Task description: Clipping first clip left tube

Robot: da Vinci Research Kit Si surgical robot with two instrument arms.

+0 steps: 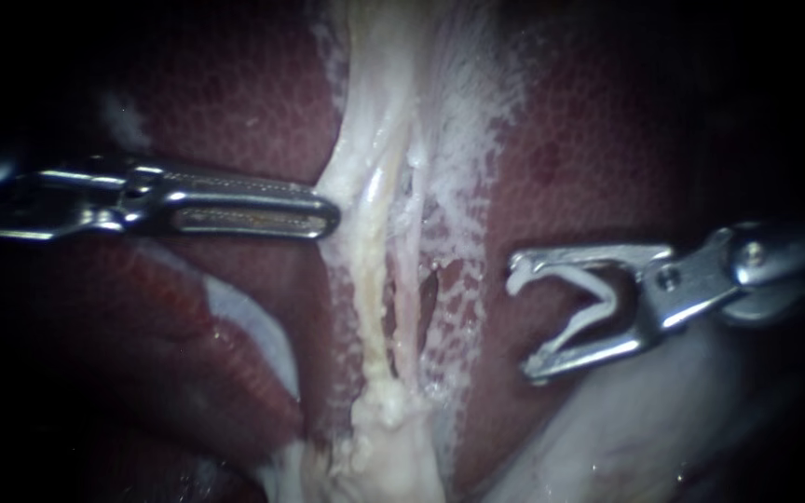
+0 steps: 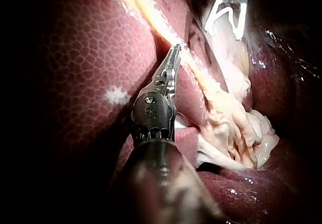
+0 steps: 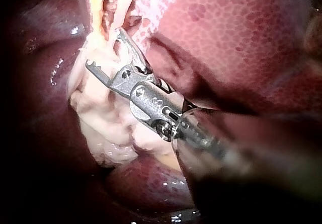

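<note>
— Right of the left tube [image 1: 372, 251], well apart from it, hangs the right instrument [image 1: 524, 321]. Is it loaded?
— Yes. Its jaws stand wide with an open clip [image 1: 607, 296] seated between them, touching both. The mouth faces the tube.
— And the tube's axis?
— It runs up and down the endoscope view, a pale yellow cord over the liver [image 1: 561, 168], so it lies crosswise to the jaws. That suits a straight approach.
— What lies between?
— The right tube [image 1: 409, 270], thinner, just beside the left tube on the clip's side. I judge the jaws must get past it to take the left tube alone.
— The left instrument [image 1: 333, 216]?
— On the left tube's other side, tip touching its edge. Its jaws lie closed, seemingly on a fold of pale tissue [image 1: 339, 182] tented toward them. It is nearer, but carries no clip.
— So the move falls to the right one?
— I think so: toward the tube, with the mouth square to it.
</note>
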